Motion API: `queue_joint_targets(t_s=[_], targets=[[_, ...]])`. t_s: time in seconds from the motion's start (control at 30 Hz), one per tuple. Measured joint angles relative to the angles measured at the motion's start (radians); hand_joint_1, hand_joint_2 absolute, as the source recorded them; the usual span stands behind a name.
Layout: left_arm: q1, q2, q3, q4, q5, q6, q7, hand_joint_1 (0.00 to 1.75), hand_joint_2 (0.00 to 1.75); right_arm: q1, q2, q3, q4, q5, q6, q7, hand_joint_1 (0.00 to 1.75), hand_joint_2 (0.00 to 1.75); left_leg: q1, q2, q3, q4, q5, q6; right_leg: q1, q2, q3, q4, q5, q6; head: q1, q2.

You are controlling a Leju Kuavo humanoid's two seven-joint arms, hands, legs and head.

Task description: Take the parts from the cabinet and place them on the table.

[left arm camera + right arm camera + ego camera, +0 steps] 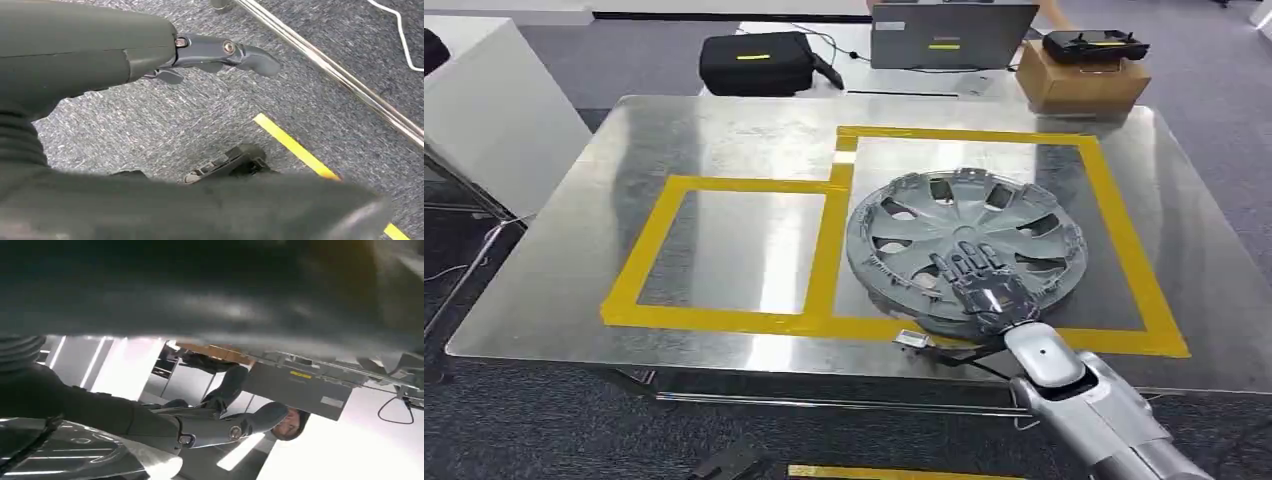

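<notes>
The right robot hand (986, 283) hovers, fingers spread, above the near rim of the hubcap (966, 243), which sits on the surface (724, 140) just beyond it.

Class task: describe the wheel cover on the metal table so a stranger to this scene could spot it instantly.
Start at the shiny metal table marked with two yellow tape rectangles. In the larger rectangle, on the right, lies the grey wheel cover, with the right robot hand held above its near edge. It is the only round, spoked object on the table.
</notes>
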Motion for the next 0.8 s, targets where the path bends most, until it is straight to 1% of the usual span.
queue_joint_targets(t_s=[0.27,0.3,0.33,0.37,0.63,0.7,0.8], targets=[[0.000,0.000,0.000,0.000,0.006,-0.001,0.000,0.00,0.00,-0.003,0.000,0.002,0.001,-0.007,0.009,-0.003,0.00,0.00,0.000,0.000,0.000,0.000,0.000,0.000,0.000,0.000,0.000,0.000,0.000,0.000,0.000,0.000],[0.000,0.000,0.000,0.000,0.008,-0.004,0.002,0.00,0.00,-0.007,0.000,0.005,-0.002,-0.018,0.023,-0.016,0.00,0.00,0.000,0.000,0.000,0.000,0.000,0.000,0.000,0.000,0.001,0.000,0.000,0.000,0.000,0.000],[0.000,-0.006,0.000,0.000,0.015,-0.007,0.007,0.00,0.00,-0.021,0.004,0.011,-0.039,-0.027,0.097,-0.015,0.00,0.00,0.000,0.000,0.000,0.000,0.000,0.000,0.000,0.000,0.001,0.000,0.000,0.000,0.000,0.000],[0.000,-0.010,0.000,0.000,0.021,-0.006,0.013,0.00,0.00,-0.026,0.013,0.024,-0.070,-0.023,0.141,0.008,0.00,0.00,0.000,0.000,0.000,0.000,0.000,0.000,0.000,0.000,0.001,0.000,0.000,0.000,0.000,0.000],[-0.001,-0.021,0.001,0.000,0.048,0.005,0.034,0.00,0.00,-0.015,0.017,0.131,-0.254,0.000,0.221,0.076,0.00,0.00,0.000,0.000,0.000,0.000,0.000,0.000,0.000,0.000,-0.001,0.000,-0.001,-0.001,0.000,0.000],[-0.002,-0.024,0.002,0.000,0.049,0.006,0.035,0.00,0.00,-0.015,0.013,0.144,-0.278,0.000,0.225,0.083,0.00,0.00,0.000,0.000,0.000,0.000,-0.001,0.000,0.000,0.000,-0.010,0.000,-0.001,-0.001,0.000,0.000],[-0.002,-0.027,0.002,0.000,0.050,0.006,0.035,0.00,0.00,-0.015,0.010,0.157,-0.303,0.000,0.233,0.088,0.00,0.00,0.000,0.000,0.000,0.000,-0.001,0.000,0.000,0.000,-0.011,0.000,-0.002,-0.001,0.000,0.000]])
